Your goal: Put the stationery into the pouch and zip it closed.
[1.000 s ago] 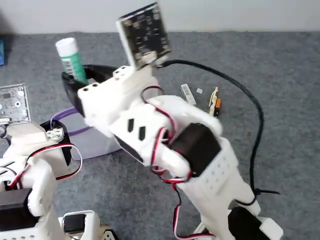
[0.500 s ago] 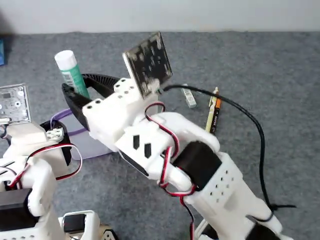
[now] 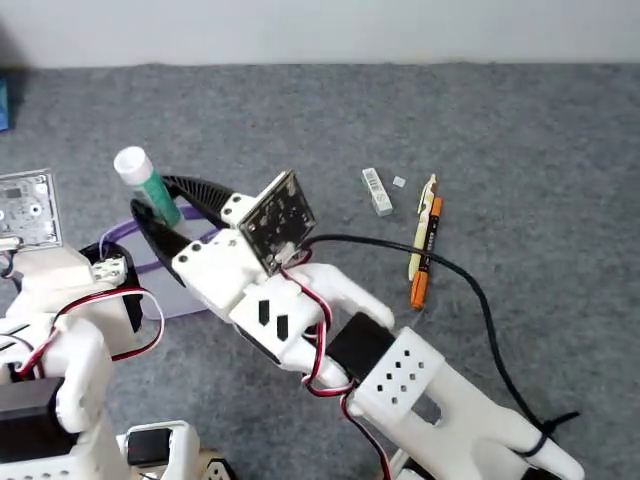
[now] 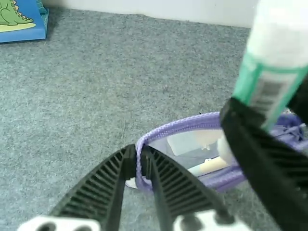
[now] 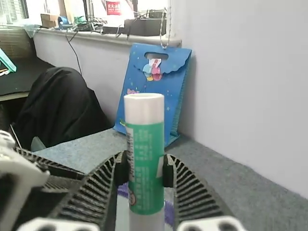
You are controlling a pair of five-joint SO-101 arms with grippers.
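One pouch (image 4: 191,144), one glue stick (image 3: 156,193)

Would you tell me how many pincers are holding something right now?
2: the left pincer pinches the rim of the pouch; the right pincer grips the glue stick.

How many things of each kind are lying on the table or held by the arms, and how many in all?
Glue stick: 1
Pens: 2, an orange pen and a cream pen
Small white block: 1
Tiny pale scrap: 1
Pouch: 1
Total: 6
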